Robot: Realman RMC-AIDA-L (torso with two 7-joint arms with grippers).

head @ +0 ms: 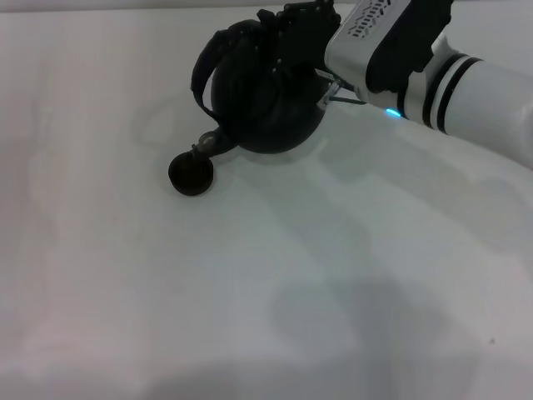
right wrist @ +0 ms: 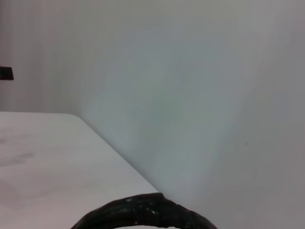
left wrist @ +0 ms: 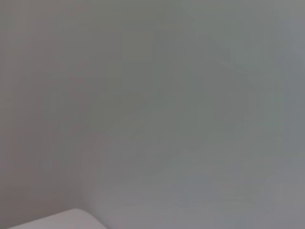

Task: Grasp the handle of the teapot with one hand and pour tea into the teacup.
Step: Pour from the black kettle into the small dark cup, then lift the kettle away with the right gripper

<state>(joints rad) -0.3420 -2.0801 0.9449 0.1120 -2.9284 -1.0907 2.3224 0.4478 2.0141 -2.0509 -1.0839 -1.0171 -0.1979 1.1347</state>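
Above the table [head: 250,292] is the tilted teapot [head: 266,100] at twelve o'clock, spout down. The right gripper [head: 287,37] is clamped on its handle [head: 218,46] between the jaws. The teacup [head: 191,173] sits at the pot's seven o'clock, under the spout.

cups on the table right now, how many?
1. The small round dark teacup sits on the white table under the tilted matte black teapot's spout. None hidden, seemingly.

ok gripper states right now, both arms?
Right gripper: shut on the handle, teapot tilted, spout over the teacup.
Left gripper: not in view.
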